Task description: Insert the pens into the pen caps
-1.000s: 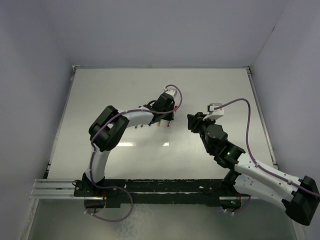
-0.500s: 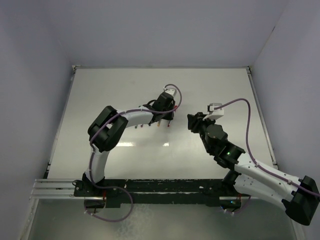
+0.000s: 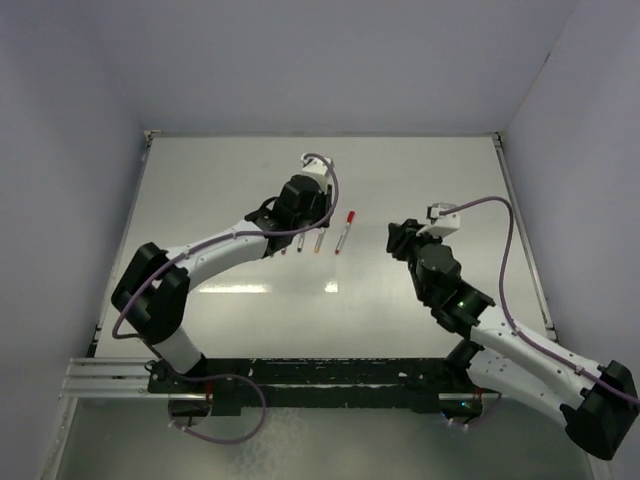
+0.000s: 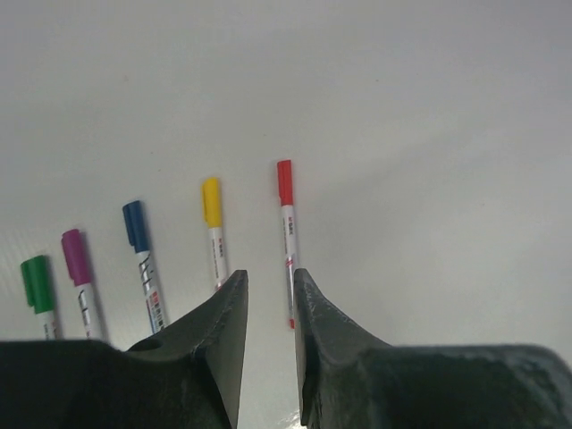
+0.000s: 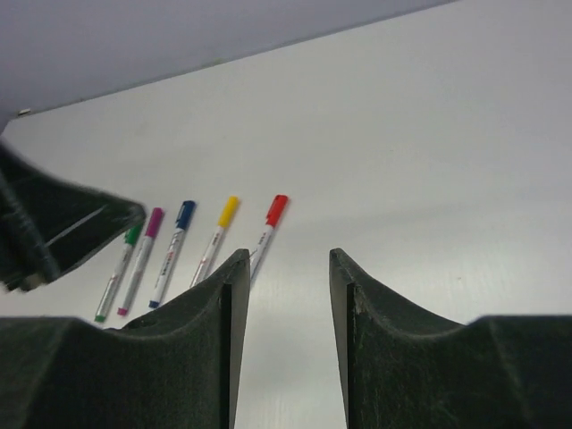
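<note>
Our left end effector, slightly parted and empty, hovers over the pens, rowed at the middle of the worktop, all wearing their pen caps. Our right end effector, half open, holds nothing. Capping looks finished to us; next we need only retreat cleanly.

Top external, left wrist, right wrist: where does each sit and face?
Top external: overhead from the near side, looking down on the table; left arm and right arm show.
Left wrist: low, facing the pens; left pincer shows.
Right wrist: low, facing the pens; right pincer shows.
Both wrist views share all five pens.
</note>
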